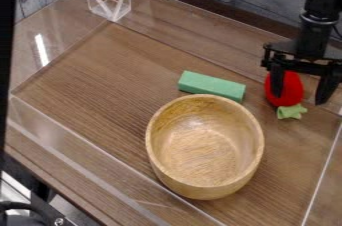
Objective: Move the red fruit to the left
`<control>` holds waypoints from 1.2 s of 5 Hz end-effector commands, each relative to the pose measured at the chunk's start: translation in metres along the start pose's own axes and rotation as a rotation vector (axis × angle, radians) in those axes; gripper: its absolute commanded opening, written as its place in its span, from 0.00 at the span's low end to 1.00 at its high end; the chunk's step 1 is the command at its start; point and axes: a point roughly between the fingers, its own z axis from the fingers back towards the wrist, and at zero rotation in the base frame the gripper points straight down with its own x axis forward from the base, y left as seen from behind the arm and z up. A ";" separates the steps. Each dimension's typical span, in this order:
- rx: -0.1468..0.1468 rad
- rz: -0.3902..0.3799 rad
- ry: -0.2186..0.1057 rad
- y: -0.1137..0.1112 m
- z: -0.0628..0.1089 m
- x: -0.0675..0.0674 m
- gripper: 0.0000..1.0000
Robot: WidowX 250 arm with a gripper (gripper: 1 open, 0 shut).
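Note:
The red fruit [283,91] is a small strawberry with a pale green leafy cap [291,112] lying on the wooden table at the right. My gripper [299,88] hangs straight down over it, open, with one black finger in front of the fruit and the other to its right. The fingertips reach down to its upper half; whether they touch it cannot be told. The black arm rises out of the top right of the view.
A flat green block [213,85] lies left of the fruit. A large wooden bowl [203,145] stands in front of it. Clear plastic walls [54,120] ring the table, with a folded clear stand [107,2] at the back left.

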 end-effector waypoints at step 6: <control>-0.019 0.093 -0.145 -0.006 0.012 0.023 1.00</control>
